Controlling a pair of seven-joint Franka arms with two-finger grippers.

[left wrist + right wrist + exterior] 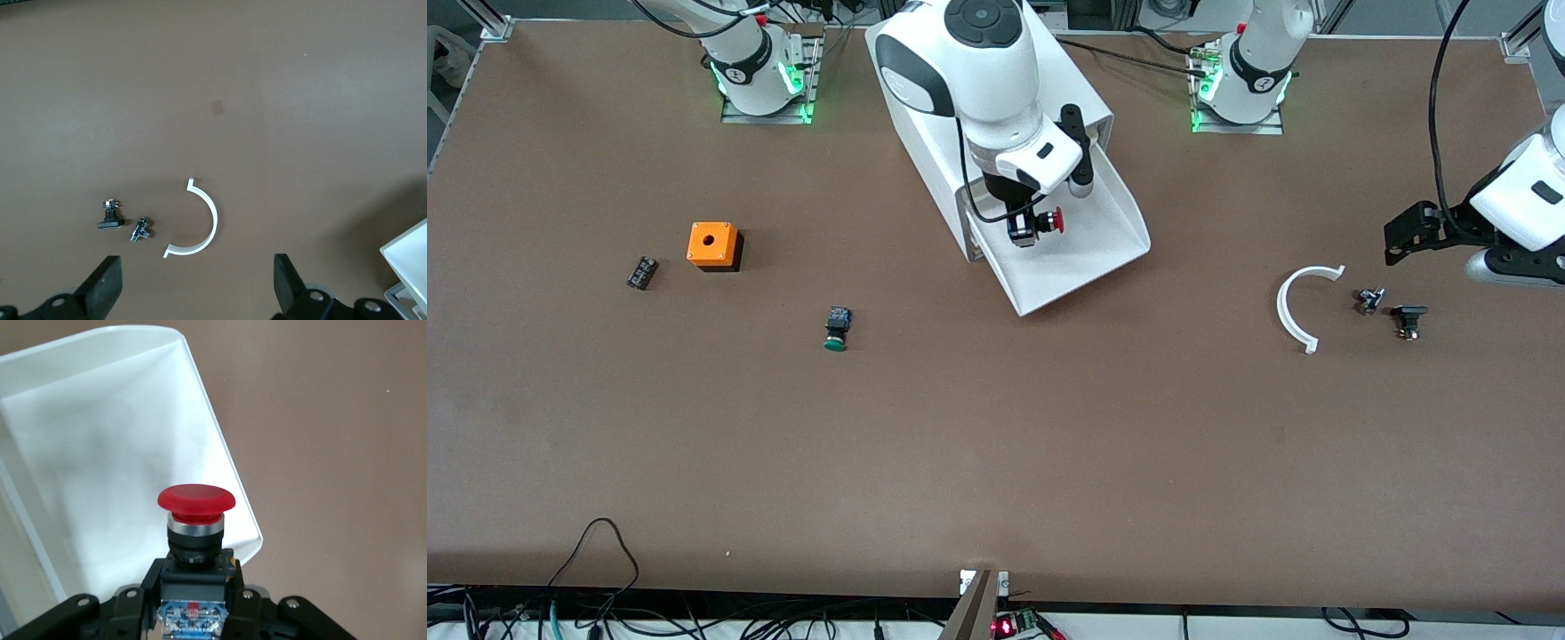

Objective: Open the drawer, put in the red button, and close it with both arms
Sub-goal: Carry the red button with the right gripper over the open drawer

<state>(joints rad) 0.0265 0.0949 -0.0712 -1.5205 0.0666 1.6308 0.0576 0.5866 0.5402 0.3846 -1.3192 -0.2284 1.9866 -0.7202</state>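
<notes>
The white cabinet (925,124) stands at the middle of the table near the arms' bases, its drawer (1085,253) pulled out toward the front camera. My right gripper (1024,227) is over the open drawer, shut on the red button (1054,220). In the right wrist view the red button (195,500) sits between the fingers (137,600), red cap outward, over the drawer's white tray (100,453). My left gripper (1409,233) is open and empty at the left arm's end of the table, its fingertips (107,283) over bare table.
A green-capped button (837,329), an orange box (713,245) and a small black part (641,272) lie toward the right arm's end. A white curved piece (1294,311) and two small metal parts (1369,300) (1408,320) lie under my left gripper, also in the left wrist view (200,220).
</notes>
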